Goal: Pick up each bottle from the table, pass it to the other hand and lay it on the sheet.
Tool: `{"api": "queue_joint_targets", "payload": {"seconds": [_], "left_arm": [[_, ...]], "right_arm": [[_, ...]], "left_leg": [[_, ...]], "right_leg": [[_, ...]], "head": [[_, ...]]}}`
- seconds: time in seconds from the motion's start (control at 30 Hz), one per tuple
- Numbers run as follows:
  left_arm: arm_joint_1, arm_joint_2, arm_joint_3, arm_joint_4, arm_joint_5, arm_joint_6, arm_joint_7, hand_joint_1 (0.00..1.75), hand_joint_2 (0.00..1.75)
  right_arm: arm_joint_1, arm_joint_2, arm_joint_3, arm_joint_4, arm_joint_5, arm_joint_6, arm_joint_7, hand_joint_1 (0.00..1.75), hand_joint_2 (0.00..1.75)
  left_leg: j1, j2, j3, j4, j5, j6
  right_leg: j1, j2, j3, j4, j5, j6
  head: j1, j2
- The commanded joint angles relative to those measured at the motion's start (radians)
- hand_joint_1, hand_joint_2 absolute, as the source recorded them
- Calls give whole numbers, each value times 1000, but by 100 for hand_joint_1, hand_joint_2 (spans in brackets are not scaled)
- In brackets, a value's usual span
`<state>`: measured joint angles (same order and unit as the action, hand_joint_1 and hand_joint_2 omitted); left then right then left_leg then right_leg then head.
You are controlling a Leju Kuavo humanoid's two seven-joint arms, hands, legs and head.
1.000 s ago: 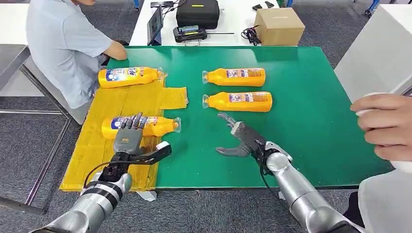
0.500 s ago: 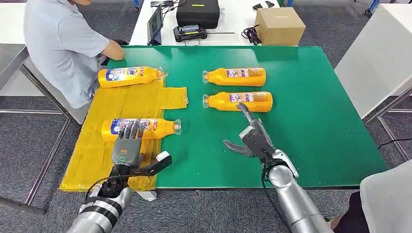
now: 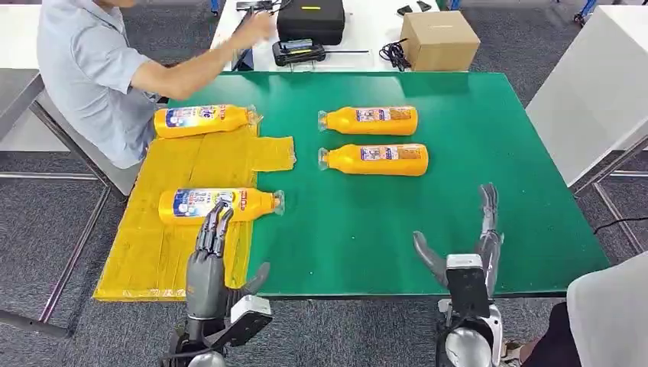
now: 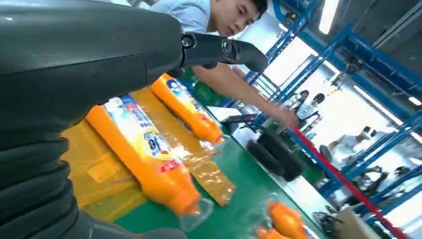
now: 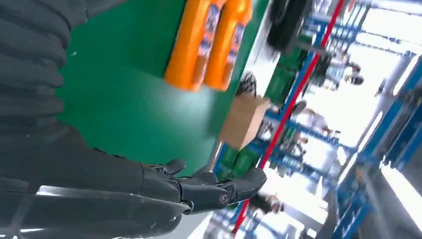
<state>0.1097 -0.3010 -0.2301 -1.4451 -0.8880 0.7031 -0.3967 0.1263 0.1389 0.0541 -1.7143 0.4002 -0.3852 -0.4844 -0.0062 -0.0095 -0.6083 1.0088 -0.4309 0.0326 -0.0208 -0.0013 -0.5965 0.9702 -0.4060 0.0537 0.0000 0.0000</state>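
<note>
Two orange bottles lie on the yellow sheet [image 3: 168,245]: one at its far end [image 3: 202,121] and one nearer me [image 3: 218,204], also seen in the left wrist view [image 4: 149,159]. Two more orange bottles lie side by side on the green table, the far one [image 3: 370,121] and the near one [image 3: 374,160], both in the right wrist view [image 5: 209,42]. My left hand [image 3: 210,267] is open at the sheet's near edge, just short of the nearer bottle, holding nothing. My right hand [image 3: 470,252] is open at the table's near edge, fingers up and empty.
A person in a grey shirt [image 3: 92,69] sits at the table's far left, arm reaching toward a tablet on the white table behind. A black case [image 3: 309,21] and a cardboard box [image 3: 439,40] stand there. Another person's white sleeve [image 3: 611,321] is at the right.
Both my hands have drawn back toward me from over the table to its near edge. The seated person's arm now reaches out behind the table. The bottles have not moved.
</note>
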Motion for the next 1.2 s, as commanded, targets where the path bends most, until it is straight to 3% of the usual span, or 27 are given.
{"api": "queue_joint_targets", "payload": {"seconds": [0.03,0.37,0.4,0.43,0.47,0.57,0.6,0.67,0.7,0.93,1.2], "left_arm": [[-36,3,-90,83,214,-5,-19,0,175],[-27,20,-113,79,400,-5,-77,0,175],[-25,22,-117,74,433,-5,-88,0,0],[-28,32,-133,70,458,-5,-96,0,0],[-28,34,-138,63,474,-5,-96,0,175],[-28,43,-154,53,517,-8,-101,0,175],[-29,54,-171,46,538,-11,-101,0,175],[-29,65,-188,37,537,-5,-99,0,175],[-26,66,-190,27,548,-5,-96,0,175],[-16,68,-188,-15,592,-37,-50,0,175],[-25,69,-190,-11,645,-68,-38,0,175]], "right_arm": [[6,80,-127,-16,-20,-72,-7,0,175],[27,78,-143,26,-8,-125,-31,0,175],[27,78,-143,25,-3,-135,-34,0,175],[26,71,-137,28,22,-157,-41,0,175],[25,64,-132,32,54,-176,-44,0,175],[24,40,-114,49,179,-234,-36,0,175],[20,17,-96,81,321,-291,-5,0,175],[7,-28,-62,125,406,-302,46,0,175],[-7,-61,-43,173,561,-260,139,0,175],[-58,-171,61,326,687,-113,294,0,175],[-180,-205,99,443,703,-77,321,0,175]], "left_leg": [[1,0,2,0,0,-1],[1,1,6,-1,0,-1],[1,1,8,-1,-1,-2],[1,0,6,-1,0,-2],[1,1,5,-1,0,-1],[1,1,6,-1,0,-2],[1,1,4,-1,1,-1],[1,1,5,-1,0,-1],[2,2,7,-1,0,-2],[1,2,6,-1,0,-1],[1,5,6,-1,0,-1]], "right_leg": [[1,-1,3,0,0,-2],[1,-1,6,-1,0,-2],[2,-1,9,-2,-1,-3],[1,-1,7,-1,-1,-2],[1,0,5,-1,0,-2],[1,0,6,-1,0,-2],[1,0,4,-1,0,-2],[1,0,5,-2,0,-2],[2,0,8,-2,0,-3],[1,1,6,-2,1,-2],[1,4,6,-1,1,-2]], "head": [[0,0],[0,0],[0,0],[0,0],[0,0],[0,0],[0,0],[0,0],[0,0],[0,0],[0,0]]}}
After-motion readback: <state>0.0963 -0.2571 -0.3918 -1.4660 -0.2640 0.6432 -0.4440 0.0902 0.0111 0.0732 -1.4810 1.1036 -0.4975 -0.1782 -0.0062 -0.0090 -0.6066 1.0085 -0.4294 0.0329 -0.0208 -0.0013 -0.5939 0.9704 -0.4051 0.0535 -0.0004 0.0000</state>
